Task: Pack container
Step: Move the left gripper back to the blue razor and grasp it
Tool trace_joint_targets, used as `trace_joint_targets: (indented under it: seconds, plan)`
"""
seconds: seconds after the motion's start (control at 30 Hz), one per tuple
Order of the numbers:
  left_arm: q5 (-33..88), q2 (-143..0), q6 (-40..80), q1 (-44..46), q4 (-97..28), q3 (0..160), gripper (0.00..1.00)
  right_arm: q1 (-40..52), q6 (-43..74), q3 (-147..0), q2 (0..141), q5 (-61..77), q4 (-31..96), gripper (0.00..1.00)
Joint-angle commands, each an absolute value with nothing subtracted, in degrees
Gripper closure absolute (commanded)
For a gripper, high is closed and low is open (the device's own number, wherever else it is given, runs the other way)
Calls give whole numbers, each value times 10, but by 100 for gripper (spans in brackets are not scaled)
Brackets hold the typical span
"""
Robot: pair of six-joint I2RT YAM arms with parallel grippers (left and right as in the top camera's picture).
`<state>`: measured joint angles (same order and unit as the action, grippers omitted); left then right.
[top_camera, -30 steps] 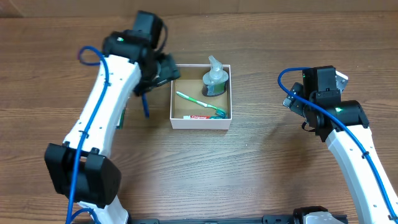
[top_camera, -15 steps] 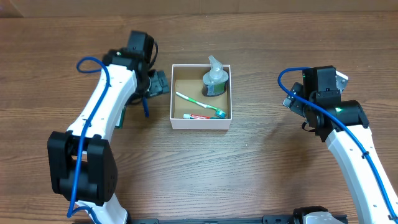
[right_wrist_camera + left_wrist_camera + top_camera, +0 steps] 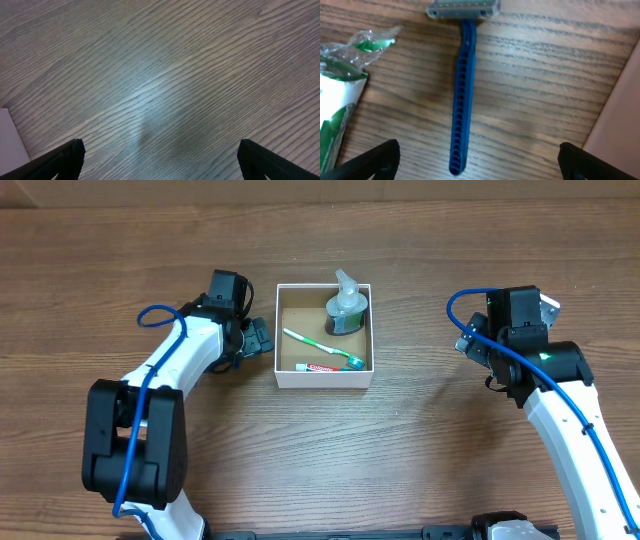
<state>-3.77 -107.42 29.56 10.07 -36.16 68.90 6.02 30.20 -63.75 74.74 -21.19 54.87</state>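
Razor [image 3: 461, 100] lies on the table [image 3: 545, 75] beneath the left hand [image 3: 478, 161], its jaws spread wide; the right hand [image 3: 160, 161] likewise parted.

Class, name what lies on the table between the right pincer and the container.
Nothing does. The overhead view shows only bare wooden table between the right pincer and the container.

My left arm [image 3: 172, 362], at nine o'clock, and my right arm [image 3: 578, 430], at three o'clock, have white shells and black blocky joints [image 3: 130, 445]. A blue cable [image 3: 143, 318] loops along each. A green light [image 3: 545, 357] glows on the right one. My fingertips [image 3: 372, 159] are matte black.
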Motion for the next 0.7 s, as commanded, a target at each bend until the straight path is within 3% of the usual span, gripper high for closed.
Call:
trace_joint_targets:
  seconds: [0.0,0.33,0.5,0.67]
  plan:
    - [-44,-1080,289,90,-333,663,0,60,304,-644,741,-216,546,0]
    - [-49,-1080,289,89,-290,627,4,60,304,-644,741,-216,546,0]
    - [-46,-1080,289,89,-262,620,23,60,304,-644,741,-216,546,0]
    - [-45,-1080,289,89,-254,620,27,60,304,-644,741,-216,546,0]
